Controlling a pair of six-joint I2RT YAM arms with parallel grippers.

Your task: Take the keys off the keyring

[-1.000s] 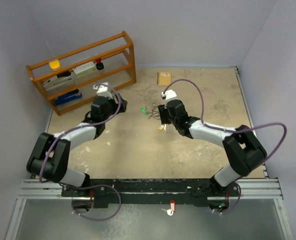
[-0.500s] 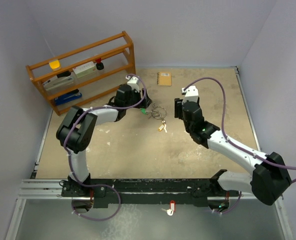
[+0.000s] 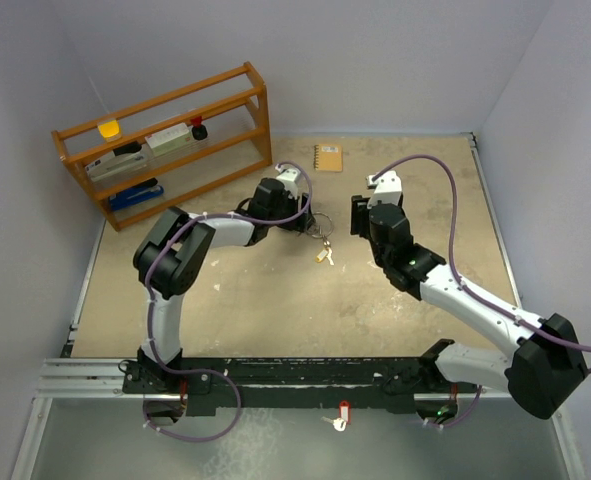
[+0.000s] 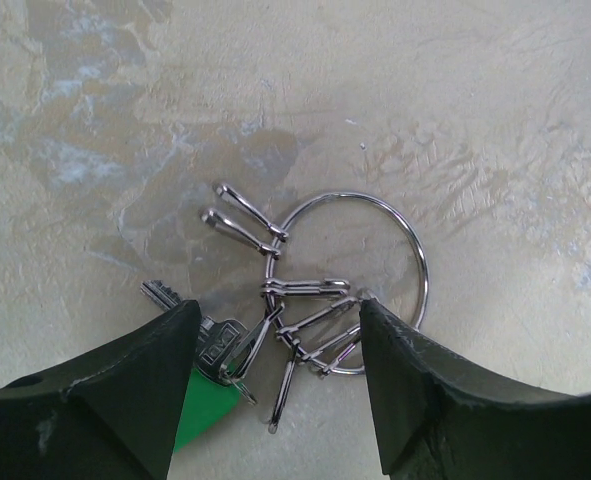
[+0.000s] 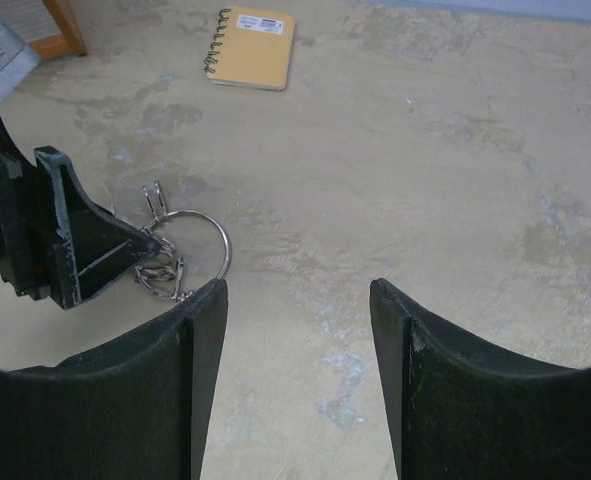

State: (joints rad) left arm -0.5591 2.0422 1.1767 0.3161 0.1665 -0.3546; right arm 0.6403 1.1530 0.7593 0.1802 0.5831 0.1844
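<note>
Wooden rack (image 3: 155, 105) at desk (image 3: 275, 300) far-left corner, angled. On its shelves: yellow item (image 3: 108, 128) top left, white box (image 3: 167, 140) mid, red-and-black item (image 3: 198, 128) to the right, blue item (image 3: 135, 195) on the lower shelf. Tan spiral notebook (image 3: 327, 157) lies flat near the far edge, centre. Red-and-white tag (image 3: 343, 411) sits beyond the near edge, below the rail.
</note>
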